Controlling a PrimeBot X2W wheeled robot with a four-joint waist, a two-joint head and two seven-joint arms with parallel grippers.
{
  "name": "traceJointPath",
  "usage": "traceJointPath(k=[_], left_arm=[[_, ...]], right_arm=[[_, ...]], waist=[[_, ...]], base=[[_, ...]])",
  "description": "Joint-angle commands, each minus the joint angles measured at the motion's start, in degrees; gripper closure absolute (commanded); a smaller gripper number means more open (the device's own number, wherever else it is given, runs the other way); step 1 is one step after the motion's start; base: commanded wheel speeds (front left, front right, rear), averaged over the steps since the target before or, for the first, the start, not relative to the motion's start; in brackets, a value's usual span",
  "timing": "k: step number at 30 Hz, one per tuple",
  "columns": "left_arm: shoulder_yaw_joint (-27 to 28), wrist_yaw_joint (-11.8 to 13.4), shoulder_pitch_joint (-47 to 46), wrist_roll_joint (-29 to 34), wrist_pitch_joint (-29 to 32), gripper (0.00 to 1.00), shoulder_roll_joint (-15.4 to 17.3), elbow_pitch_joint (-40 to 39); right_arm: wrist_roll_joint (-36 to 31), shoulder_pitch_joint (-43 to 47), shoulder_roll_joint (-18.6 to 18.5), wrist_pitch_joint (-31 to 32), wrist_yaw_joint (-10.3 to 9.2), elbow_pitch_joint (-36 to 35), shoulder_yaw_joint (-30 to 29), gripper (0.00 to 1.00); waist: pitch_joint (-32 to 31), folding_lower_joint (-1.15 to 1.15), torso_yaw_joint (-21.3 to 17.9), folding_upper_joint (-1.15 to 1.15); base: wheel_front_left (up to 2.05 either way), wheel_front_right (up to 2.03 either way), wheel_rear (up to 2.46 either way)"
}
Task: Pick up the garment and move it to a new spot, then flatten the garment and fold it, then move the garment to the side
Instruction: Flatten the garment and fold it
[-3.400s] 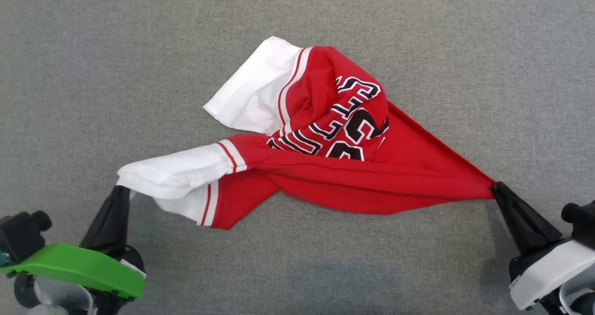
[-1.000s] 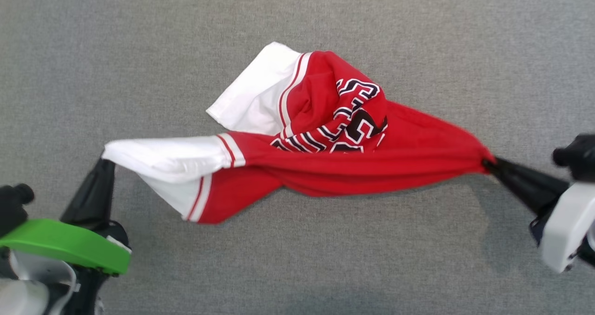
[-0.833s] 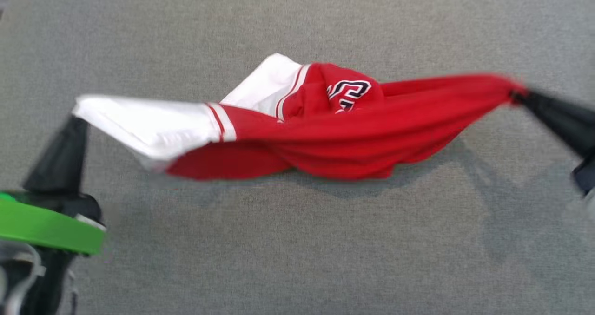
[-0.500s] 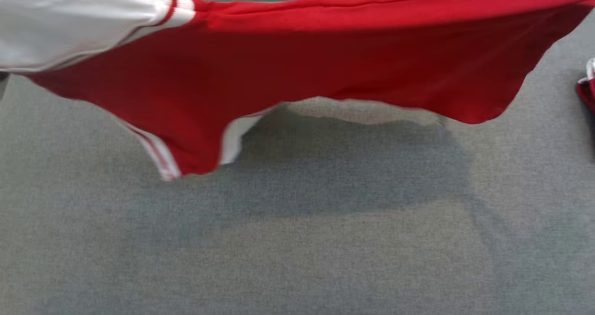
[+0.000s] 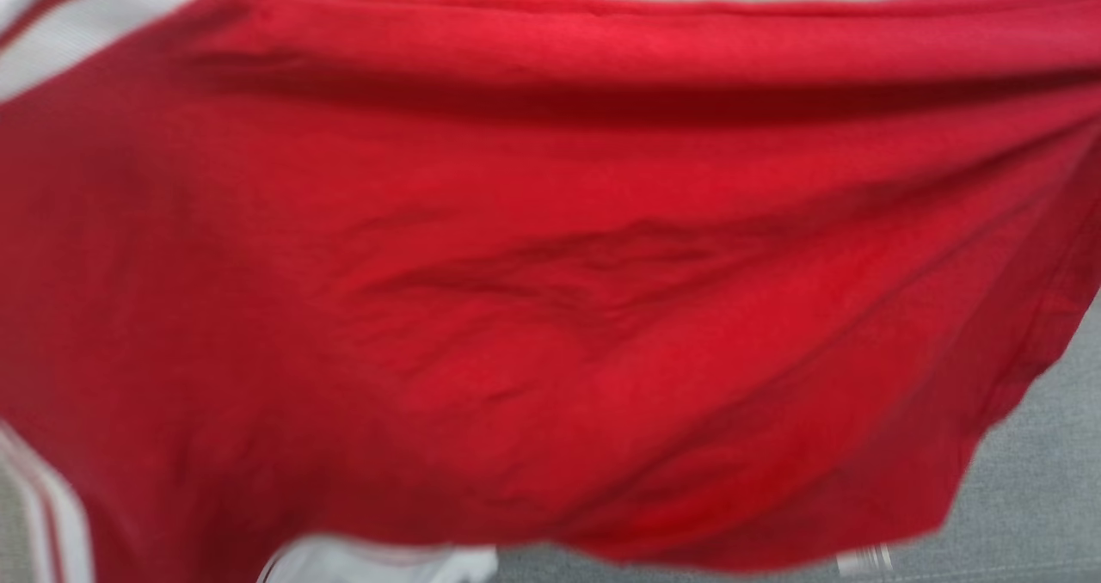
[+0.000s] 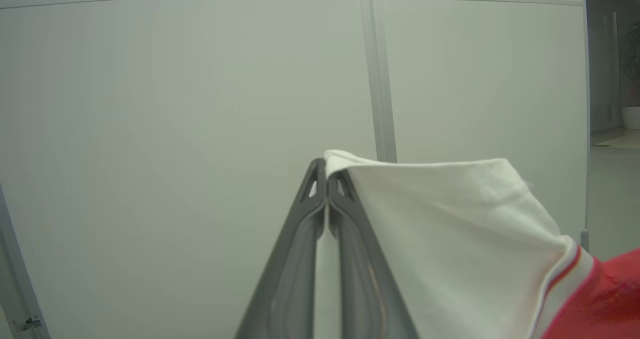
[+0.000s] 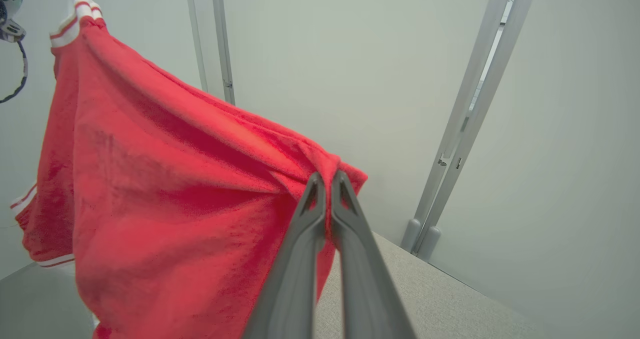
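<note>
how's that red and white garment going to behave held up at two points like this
Probably floppy: the garment sags and creases between the left gripper and right gripper. Likely light, since two small edge pinches hold it up. It may swing or bunch when moved.

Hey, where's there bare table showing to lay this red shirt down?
Bare grey table shows right of the hanging garment, running back to the wall posts. Everything behind it is hidden, so the middle cannot be judged.
</note>
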Motion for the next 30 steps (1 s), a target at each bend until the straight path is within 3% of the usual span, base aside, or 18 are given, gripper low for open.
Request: traceJointPath(k=[1, 4, 7, 11, 13, 16, 19, 24, 30], left_arm=[[-2.7, -3.5, -4.4, -1.1, 0.1, 1.0, 0.0, 5.1], [-9.3, -8.2, -13.5, -0.1, 0.7, 1.0, -1.5, 13.6], [-19.6, -12.9, -27.9, 6.5, 2.6, 1.0, -6.4, 24.6], [-30.6, -18.0, -51.4, 17.2, 3.4, 1.0, -19.5, 43.8], [-32.0, -19.4, -61.0, 21.0, -0.6, 1.0, -25.6, 53.3], [-32.8, -22.2, -70.7, 25.5, -9.9, 1.0, -31.5, 64.5], [-34.4, -26.3, -74.4, 28.0, -17.5, 1.0, -34.8, 72.4], [-38.7, -33.4, -66.3, 26.8, -22.2, 1.0, -36.3, 79.5], [-41.0, -35.0, -45.6, 22.0, -25.5, 1.0, -34.8, 78.1]], right_arm=[[0.3, -4.9, -0.5, 0.1, -0.08, 2.7, 4.3, 1.0], [-1.4, -16.0, 0.3, -0.8, -0.08, 8.7, 13.8, 1.0], [-7.4, -33.7, 5.0, -1.9, -0.08, 19.9, 25.3, 1.0], [-23.3, -59.1, 16.7, -8.5, -0.05, 41.6, 35.6, 1.0], [-31.2, -69.4, 21.6, -14.1, -0.04, 52.0, 37.1, 1.0], [-40.0, -80.4, 27.2, -22.2, -0.03, 64.1, 38.2, 1.0], [-42.5, -83.9, 29.4, -28.0, -0.03, 71.6, 41.1, 1.0], [-37.7, -76.6, 25.9, -31.6, -0.04, 73.6, 48.6, 1.0], [-28.8, -55.4, 17.3, -34.7, -0.04, 66.6, 54.0, 1.0]], waist=[[10.2, 0.0, 0.5, 0.0], [16.4, 0.0, 1.5, 0.0], [22.3, 0.0, 2.4, 0.0], [27.3, 0.0, 3.2, 0.0], [29.4, 0.0, 3.7, 0.0], [32.7, 0.0, 4.2, 0.0], [32.7, 0.0, 4.5, 0.0], [28.8, 0.0, 4.3, 0.0], [24.0, 0.0, 3.0, 0.0]], base=[[0.0, 0.0, 0.0], [0.0, 0.0, 0.0], [0.0, 0.0, 0.0], [0.0, 0.0, 0.0], [0.0, 0.0, 0.0], [0.0, 0.0, 0.0], [0.0, 0.0, 0.0], [0.0, 0.0, 0.0], [0.0, 0.0, 0.0]])
